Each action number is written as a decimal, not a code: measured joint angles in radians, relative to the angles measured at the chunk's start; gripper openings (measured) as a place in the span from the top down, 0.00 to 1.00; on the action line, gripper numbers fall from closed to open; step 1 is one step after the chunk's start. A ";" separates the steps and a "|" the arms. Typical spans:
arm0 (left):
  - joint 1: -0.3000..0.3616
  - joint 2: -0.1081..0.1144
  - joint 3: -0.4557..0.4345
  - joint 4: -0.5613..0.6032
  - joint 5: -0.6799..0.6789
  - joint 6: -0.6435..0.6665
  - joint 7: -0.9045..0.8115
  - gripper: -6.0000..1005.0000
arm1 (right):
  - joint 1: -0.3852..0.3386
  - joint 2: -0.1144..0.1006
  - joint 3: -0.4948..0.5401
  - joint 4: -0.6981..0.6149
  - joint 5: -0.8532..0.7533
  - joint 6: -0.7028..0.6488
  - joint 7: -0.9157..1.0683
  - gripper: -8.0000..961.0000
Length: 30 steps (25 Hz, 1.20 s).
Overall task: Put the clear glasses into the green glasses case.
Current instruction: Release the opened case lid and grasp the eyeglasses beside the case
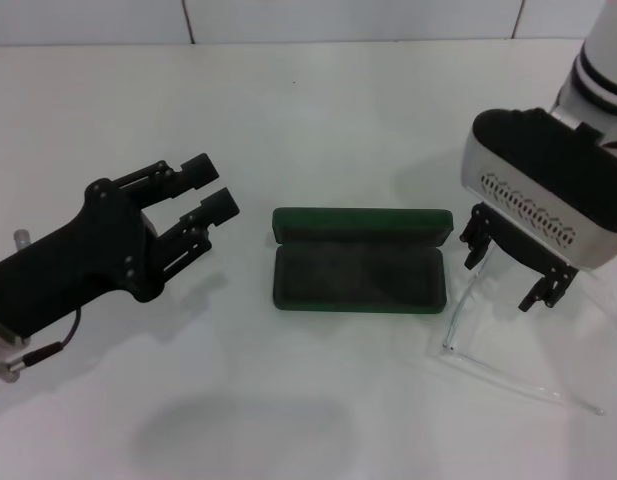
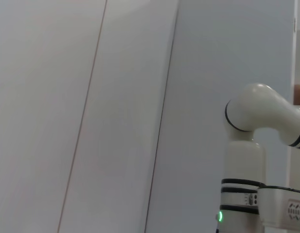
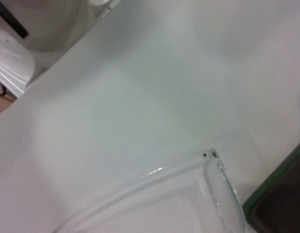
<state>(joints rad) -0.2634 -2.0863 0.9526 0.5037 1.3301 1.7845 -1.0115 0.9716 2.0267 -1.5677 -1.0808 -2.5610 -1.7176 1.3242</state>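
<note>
Head view: white table (image 1: 318, 110), with the green glasses case (image 1: 360, 260) at its middle, lid open and standing upright, dark lining exposed, nothing inside. Left gripper (image 1: 210, 190) – black, hanging over the table well to the left of the case, fingers pointing toward it and part open, holding nothing. Right gripper (image 1: 516, 265) – black fingers beneath a white and black wrist housing, set just right of the case and directly over the clear glasses (image 1: 488, 330), its fingers parted to either side of the lens top; whether the pads touch the plastic cannot be told. The clear glasses rest on the table just beside the case's right end, one long arm running out toward the near right. Left wrist view: pale wall panels and the right arm (image 2: 259, 145), white with black bands and a small green light; no task item in sight. Right wrist view: the glasses' lens edge and hinge (image 3: 215, 179) close to the camera, lying on the white surface, with a corner of the case (image 3: 281, 194) just beside them.
</note>
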 joint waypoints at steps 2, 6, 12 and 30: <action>0.000 0.000 0.000 0.000 0.000 -0.009 0.001 0.59 | 0.008 0.001 -0.003 0.024 0.005 0.006 -0.013 0.34; 0.000 0.000 0.000 -0.002 0.000 -0.016 0.001 0.59 | 0.018 0.002 -0.005 0.052 0.014 0.026 -0.032 0.36; -0.002 0.000 0.000 -0.004 0.000 -0.016 0.002 0.59 | 0.020 0.001 -0.006 0.058 0.016 0.041 -0.047 0.39; -0.023 0.000 -0.004 -0.056 0.000 -0.018 0.049 0.59 | 0.057 0.001 -0.068 0.158 0.034 0.098 -0.061 0.44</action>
<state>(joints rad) -0.2867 -2.0861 0.9486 0.4472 1.3299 1.7670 -0.9623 1.0290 2.0279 -1.6358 -0.9231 -2.5274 -1.6197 1.2637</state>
